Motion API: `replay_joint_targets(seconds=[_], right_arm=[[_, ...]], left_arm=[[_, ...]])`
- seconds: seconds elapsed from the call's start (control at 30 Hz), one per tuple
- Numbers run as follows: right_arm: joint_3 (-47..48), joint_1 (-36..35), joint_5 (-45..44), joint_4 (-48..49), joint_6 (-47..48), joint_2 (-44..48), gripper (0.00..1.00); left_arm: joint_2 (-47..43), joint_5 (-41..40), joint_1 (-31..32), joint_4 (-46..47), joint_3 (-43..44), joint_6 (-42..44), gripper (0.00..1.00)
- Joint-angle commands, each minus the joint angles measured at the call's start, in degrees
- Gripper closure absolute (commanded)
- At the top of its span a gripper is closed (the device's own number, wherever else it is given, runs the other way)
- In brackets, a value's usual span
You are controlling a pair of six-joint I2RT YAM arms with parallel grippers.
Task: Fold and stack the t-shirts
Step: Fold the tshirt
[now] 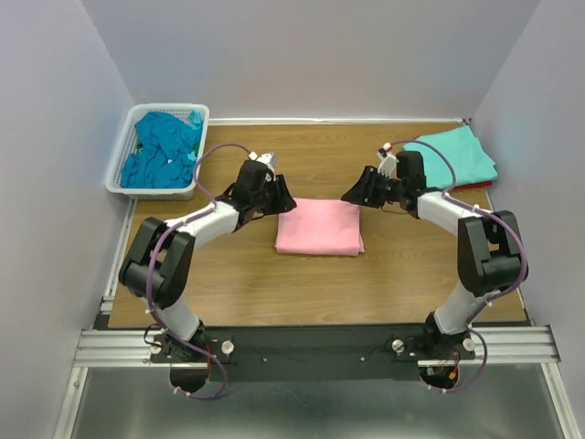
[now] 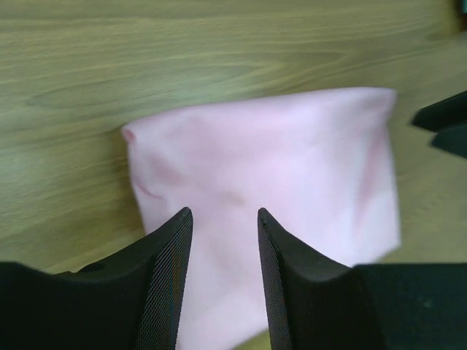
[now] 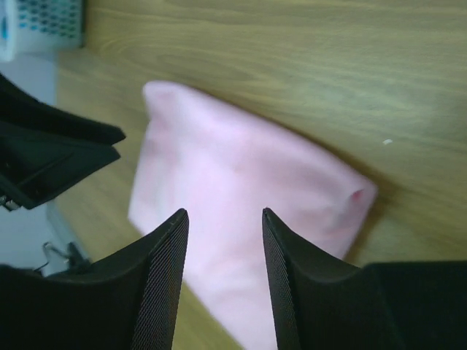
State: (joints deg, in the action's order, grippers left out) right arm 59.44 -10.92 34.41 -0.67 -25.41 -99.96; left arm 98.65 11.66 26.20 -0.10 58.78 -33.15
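A light pink t-shirt (image 1: 320, 228) lies folded into a flat rectangle at the table's middle; it also shows in the left wrist view (image 2: 277, 168) and the right wrist view (image 3: 233, 211). My left gripper (image 1: 285, 203) is open and empty, hovering just above the shirt's left far corner (image 2: 224, 215). My right gripper (image 1: 352, 194) is open and empty, hovering above its right far corner (image 3: 222, 213). A folded light aqua t-shirt (image 1: 454, 154) lies at the far right on top of a red one (image 1: 475, 186). Darker teal-blue shirts (image 1: 163, 148) are piled in the basket.
A white lattice basket (image 1: 124, 174) stands at the far left corner, also seen in the right wrist view (image 3: 44, 25). Grey walls enclose the wooden table (image 1: 238, 293) on three sides. A metal rail (image 1: 311, 346) runs along the near edge.
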Motion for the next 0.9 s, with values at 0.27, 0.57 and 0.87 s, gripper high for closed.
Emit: replay_joint_targets(seconds=[0.27, 0.57, 0.87], right_arm=[[-10.05, 0.45, 11.47, 38.27, -20.47, -9.62, 0.45], [-5.83, 5.56, 14.10, 47.69, -25.48, -24.49, 0.45], [-11.18, 4.51, 20.16, 50.41, -31.10, -11.76, 0.39]], left_arm=[[6.63, 9.44, -0.97, 30.68, -6.94, -10.45, 0.53], [17.54, 11.54, -6.15, 33.32, -3.06, -13.70, 0.55], [0.71, 11.54, -5.55, 33.94, -9.12, -14.93, 0.55]])
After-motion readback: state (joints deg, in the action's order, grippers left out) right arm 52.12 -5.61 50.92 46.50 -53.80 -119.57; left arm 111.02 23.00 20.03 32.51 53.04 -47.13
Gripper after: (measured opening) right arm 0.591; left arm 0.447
